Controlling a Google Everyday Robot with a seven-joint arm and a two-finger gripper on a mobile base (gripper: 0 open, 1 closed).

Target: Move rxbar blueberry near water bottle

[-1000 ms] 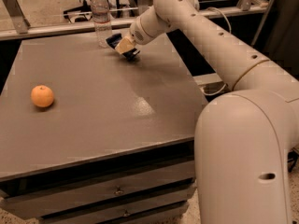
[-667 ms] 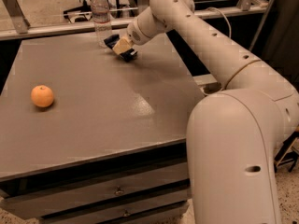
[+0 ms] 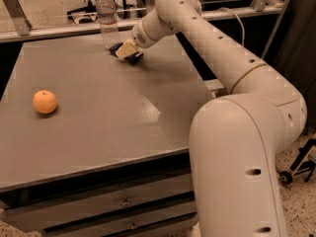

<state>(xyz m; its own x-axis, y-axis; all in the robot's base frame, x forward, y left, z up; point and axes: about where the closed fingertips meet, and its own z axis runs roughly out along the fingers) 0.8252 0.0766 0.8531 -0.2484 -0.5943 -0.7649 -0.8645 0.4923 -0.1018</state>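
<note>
The water bottle [image 3: 107,15] stands upright at the far edge of the grey table [image 3: 108,122], clear with a white cap. My gripper [image 3: 127,50] is low over the table just right of the bottle's base. The dark navy rxbar blueberry [image 3: 115,47] shows as a dark end sticking out from under the gripper toward the bottle, at table level; most of it is hidden by the gripper. I cannot tell whether the bar is still held or lies free.
An orange [image 3: 45,101] sits on the left side of the table. A metal rail [image 3: 59,29] runs behind the far edge. My arm [image 3: 222,53] reaches over the table's right side. Drawers [image 3: 123,201] are under the front edge.
The gripper with the dark bar has shifted slightly left, closer to the bottle's base. The orange and the bottle have not moved.
</note>
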